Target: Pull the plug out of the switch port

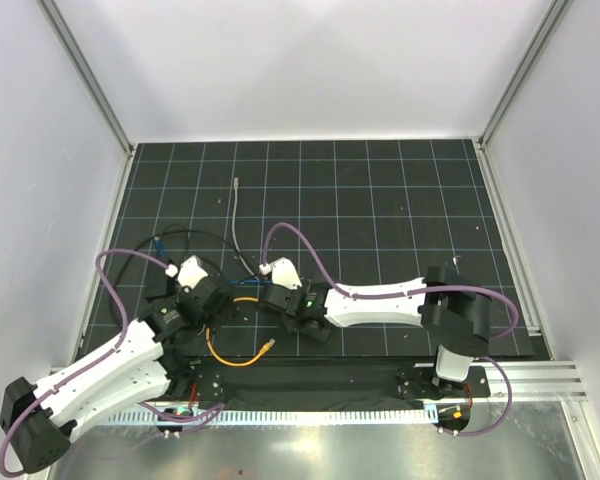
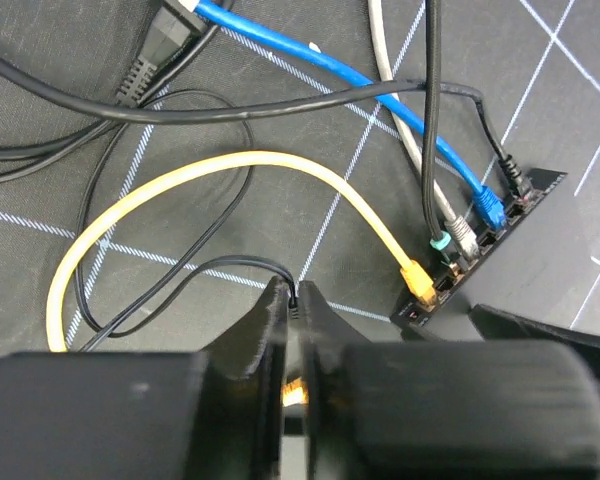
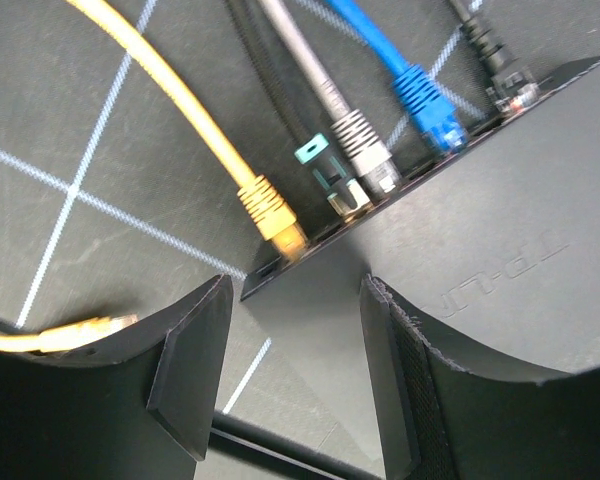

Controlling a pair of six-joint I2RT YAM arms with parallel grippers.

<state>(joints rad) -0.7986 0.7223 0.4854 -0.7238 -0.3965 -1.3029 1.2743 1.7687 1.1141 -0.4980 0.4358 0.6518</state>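
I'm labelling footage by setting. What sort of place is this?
Probably a robotics lab test cell: a black grid mat walled by white panels on aluminium framing, with a left arm and right arm over a cabled network switch.

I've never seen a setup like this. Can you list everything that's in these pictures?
mat: one, black with white grid, covers the table
switch box: one, matte black, on the mat
yellow cable: one, plugged into the end port, looped
teal-plugged cable: one, black, next port
grey cable: one, third port
blue cable: one, fourth port
black lead: one, last socket in the row
loose black cables: several, left of the box
left gripper: black, jaws nearly together, over the yellow loop
right gripper: black, jaws open astride the box's corner
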